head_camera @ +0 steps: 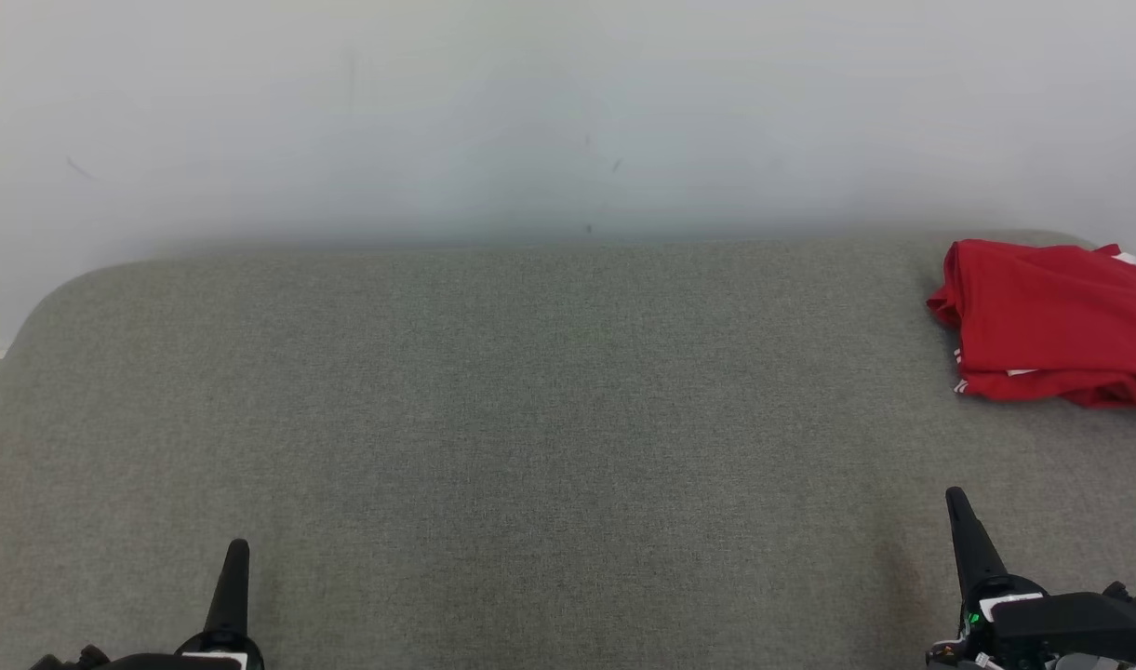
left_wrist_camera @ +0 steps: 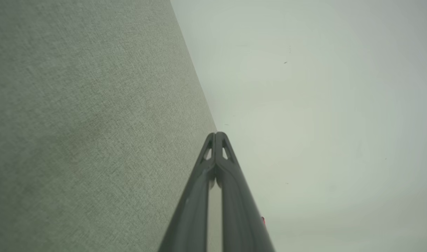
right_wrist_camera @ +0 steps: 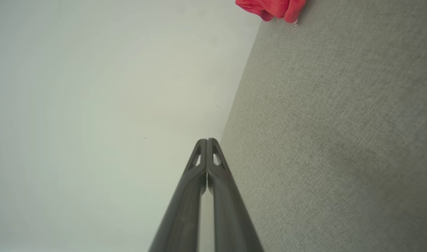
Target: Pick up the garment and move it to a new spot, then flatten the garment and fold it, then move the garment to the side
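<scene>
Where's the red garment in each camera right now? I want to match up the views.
Head view: red garment lies at the far right of the grey cushion, near the wall.
Left wrist view: a tiny red sliver beside the left gripper, likely the garment.
Right wrist view: at the top edge, right of centre.
Shared landmark: the line where cushion meets pale wall.

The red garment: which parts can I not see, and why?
- Head view: red garment, right end cut off by the right edge.
- Right wrist view: mostly cut off by the top edge.
- Left wrist view: red speck beside the left gripper, too small to identify.
</scene>
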`<state>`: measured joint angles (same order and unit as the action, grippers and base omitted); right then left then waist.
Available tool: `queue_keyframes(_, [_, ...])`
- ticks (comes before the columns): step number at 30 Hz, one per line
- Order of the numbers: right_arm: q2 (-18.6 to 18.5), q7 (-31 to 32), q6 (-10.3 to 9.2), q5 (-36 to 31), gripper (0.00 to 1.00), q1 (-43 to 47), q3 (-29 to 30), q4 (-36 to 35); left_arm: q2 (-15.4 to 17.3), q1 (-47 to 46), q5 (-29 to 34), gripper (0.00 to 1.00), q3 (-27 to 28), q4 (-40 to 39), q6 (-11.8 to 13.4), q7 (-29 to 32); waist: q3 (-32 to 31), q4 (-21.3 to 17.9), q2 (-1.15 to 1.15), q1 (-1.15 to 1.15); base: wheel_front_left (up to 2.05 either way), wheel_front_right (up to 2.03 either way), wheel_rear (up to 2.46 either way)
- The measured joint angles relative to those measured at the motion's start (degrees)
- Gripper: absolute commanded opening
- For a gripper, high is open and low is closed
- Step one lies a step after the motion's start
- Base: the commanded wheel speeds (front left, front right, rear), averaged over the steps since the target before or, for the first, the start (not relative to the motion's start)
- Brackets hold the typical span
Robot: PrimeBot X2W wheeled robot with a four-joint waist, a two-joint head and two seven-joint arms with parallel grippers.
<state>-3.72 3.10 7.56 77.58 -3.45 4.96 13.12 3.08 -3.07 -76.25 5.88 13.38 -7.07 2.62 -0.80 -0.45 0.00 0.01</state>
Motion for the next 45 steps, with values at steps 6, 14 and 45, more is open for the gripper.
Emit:
queue_keyframes(6, [0.2,0.9,0.0,2.9,0.0,-0.5,0.4,0.2,0.0,-0.6,-3.3,0.0,0.1,0.1,0.0,0.8,0.2,0.1,0.0,0.0,0.0,0.0,0.0])
queue_keyframes(14, [0.4,1.5,0.0,6.3,0.0,-1.2,0.7,0.4,-0.1,-1.3,-6.9,0.0,0.3,0.3,-0.1,1.6,0.4,0.2,0.0,-0.01,0.0,0.0,0.0])
queue_keyframes(45, [0.8,3.4,-0.01,14.8,0.0,-2.7,1.6,0.9,-0.2,-2.9,-16.0,0.0,0.6,0.7,-0.3,4.0,1.0,0.5,0.0,0.0,0.0,0.0,0.0])
